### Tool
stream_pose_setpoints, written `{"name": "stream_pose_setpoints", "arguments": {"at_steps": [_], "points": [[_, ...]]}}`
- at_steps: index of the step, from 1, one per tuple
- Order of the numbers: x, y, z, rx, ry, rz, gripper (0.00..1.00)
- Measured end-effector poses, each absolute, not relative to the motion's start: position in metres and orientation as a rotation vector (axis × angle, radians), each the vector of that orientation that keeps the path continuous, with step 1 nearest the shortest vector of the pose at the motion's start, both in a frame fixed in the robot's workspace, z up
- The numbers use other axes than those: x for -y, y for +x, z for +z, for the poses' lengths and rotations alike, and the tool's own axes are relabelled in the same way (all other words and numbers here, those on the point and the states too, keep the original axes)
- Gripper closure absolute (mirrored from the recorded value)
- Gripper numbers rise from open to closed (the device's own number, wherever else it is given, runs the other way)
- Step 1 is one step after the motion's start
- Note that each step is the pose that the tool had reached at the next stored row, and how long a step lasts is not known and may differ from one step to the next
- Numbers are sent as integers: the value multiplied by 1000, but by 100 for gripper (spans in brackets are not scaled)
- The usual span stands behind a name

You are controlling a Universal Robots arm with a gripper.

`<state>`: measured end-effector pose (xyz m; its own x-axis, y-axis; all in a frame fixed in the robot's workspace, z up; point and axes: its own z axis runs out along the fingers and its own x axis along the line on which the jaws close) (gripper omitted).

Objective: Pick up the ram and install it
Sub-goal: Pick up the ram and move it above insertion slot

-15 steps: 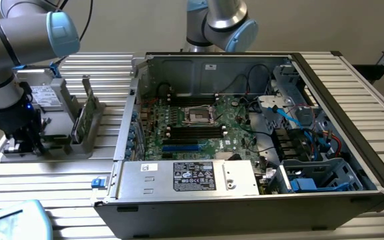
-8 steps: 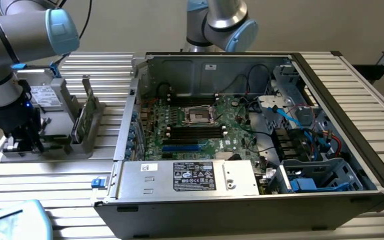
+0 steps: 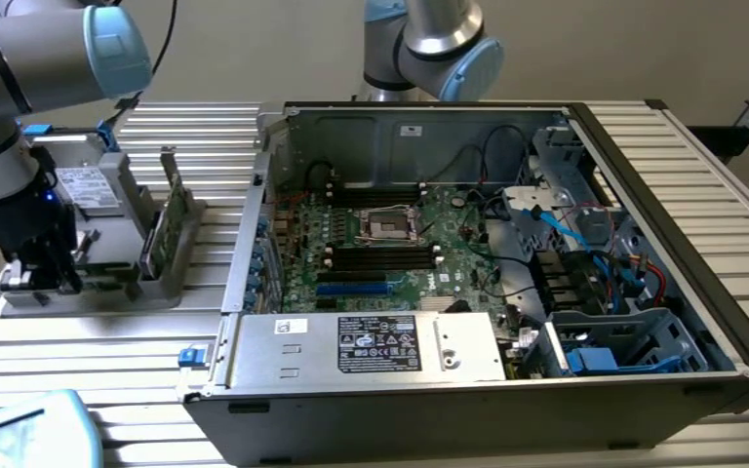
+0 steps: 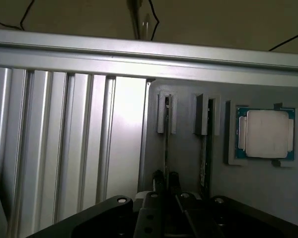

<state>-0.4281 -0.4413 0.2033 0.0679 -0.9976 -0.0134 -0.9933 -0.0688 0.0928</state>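
The fingers of the gripper are clamped on the ram, which stands on edge in 1 slot of the gray holder. A 2nd stick fills the next slot; a square chip lies in a recess beside it. The exterior view adds a hard drive upright on the holder and, to the exterior view's right, the open computer case holding the motherboard.
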Motion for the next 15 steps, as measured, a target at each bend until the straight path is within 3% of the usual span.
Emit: {"name": "stream_pose_setpoints", "arguments": {"at_steps": [15], "points": [[439,-428,220,2101,2250,-113,86]]}}
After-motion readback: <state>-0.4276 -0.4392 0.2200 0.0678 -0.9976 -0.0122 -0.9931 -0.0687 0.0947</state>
